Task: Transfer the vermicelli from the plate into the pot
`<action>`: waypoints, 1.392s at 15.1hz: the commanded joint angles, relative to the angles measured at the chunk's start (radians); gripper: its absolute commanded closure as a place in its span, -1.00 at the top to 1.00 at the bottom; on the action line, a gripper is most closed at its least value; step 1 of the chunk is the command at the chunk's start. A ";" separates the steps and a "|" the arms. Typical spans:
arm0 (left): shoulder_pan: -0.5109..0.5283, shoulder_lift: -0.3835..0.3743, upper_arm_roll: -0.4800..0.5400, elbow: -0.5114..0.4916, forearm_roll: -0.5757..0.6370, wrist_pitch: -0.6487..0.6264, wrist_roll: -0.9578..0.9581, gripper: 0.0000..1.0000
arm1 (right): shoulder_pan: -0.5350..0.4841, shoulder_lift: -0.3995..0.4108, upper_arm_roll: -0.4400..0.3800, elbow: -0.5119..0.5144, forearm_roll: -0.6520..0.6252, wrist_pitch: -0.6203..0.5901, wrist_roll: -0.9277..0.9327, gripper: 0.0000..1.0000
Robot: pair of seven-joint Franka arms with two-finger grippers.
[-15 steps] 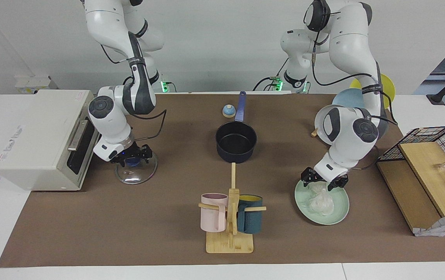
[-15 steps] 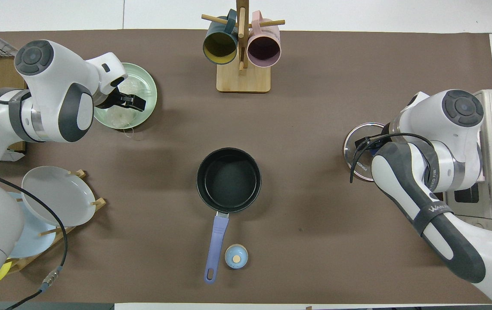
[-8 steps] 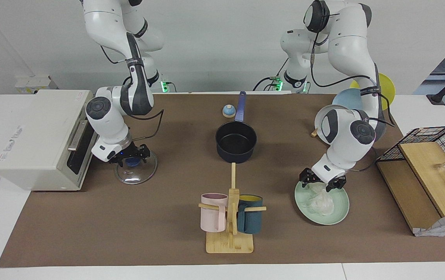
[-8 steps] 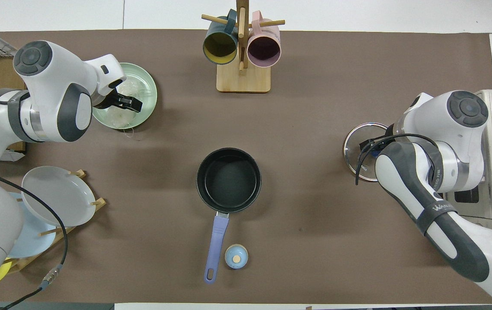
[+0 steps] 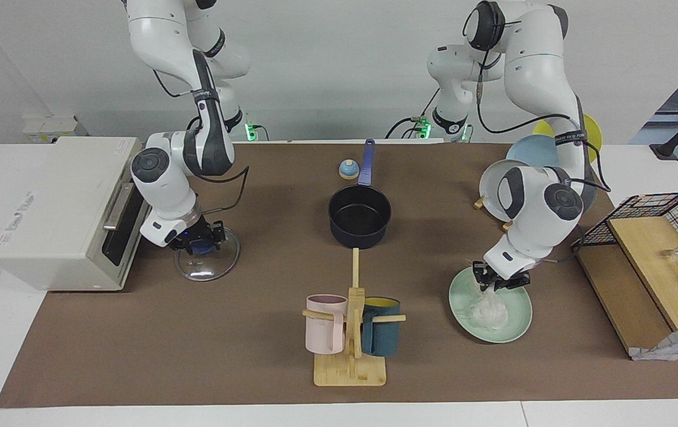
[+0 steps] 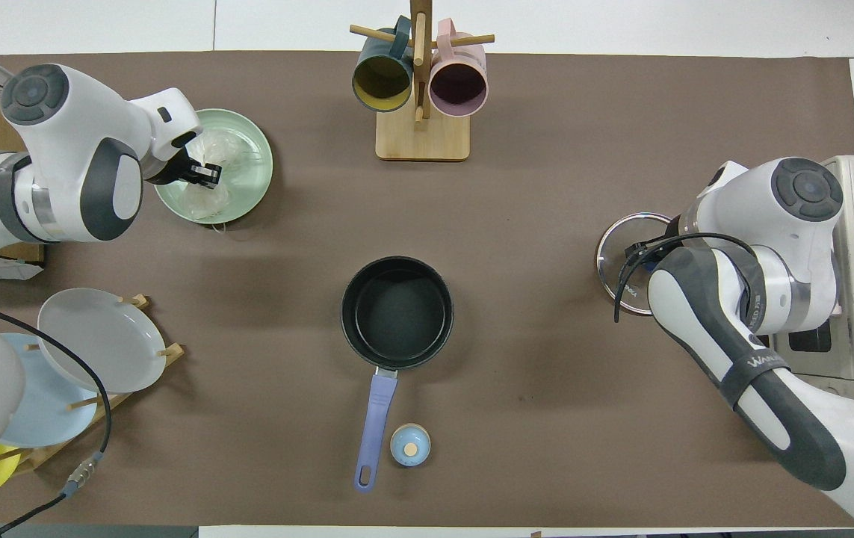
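Note:
The vermicelli (image 5: 490,308) lies as a translucent whitish bundle on the mint-green plate (image 5: 516,325) at the left arm's end of the table. It also shows in the overhead view (image 6: 206,200) on the plate (image 6: 256,161). My left gripper (image 5: 500,283) is down on the bundle's top, fingers drawn in on it (image 6: 202,173). The dark pot (image 5: 359,214) with its blue handle stands empty at the table's middle (image 6: 397,312). My right gripper (image 5: 201,242) hangs at the blue knob of a glass lid (image 5: 220,265) beside the oven.
A wooden mug rack (image 5: 350,356) with a pink and a teal mug stands farther from the robots than the pot. A small blue bell (image 5: 348,170) sits by the pot's handle. A white oven (image 5: 48,207), a plate rack with a grey plate (image 6: 101,340) and a wire basket (image 5: 659,216) line the table's ends.
My left gripper has gone from spread wide over the plate to drawn in on the vermicelli, and its wrist shifted slightly. My right arm shifted a little toward the oven above the lid.

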 commanded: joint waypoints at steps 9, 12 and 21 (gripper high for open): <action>-0.025 -0.370 -0.060 0.025 -0.238 -0.480 -0.407 -1.00 | 0.002 -0.041 0.012 0.191 0.009 -0.263 -0.024 -0.07; -0.159 -0.418 -0.065 -0.013 -0.291 -0.538 -0.531 -1.00 | 0.013 -0.059 0.015 0.332 0.008 -0.453 -0.020 -0.27; -0.479 -0.448 -0.065 -0.391 -0.291 -0.096 -0.760 -1.00 | 0.017 -0.068 0.032 0.489 0.012 -0.675 0.002 -1.00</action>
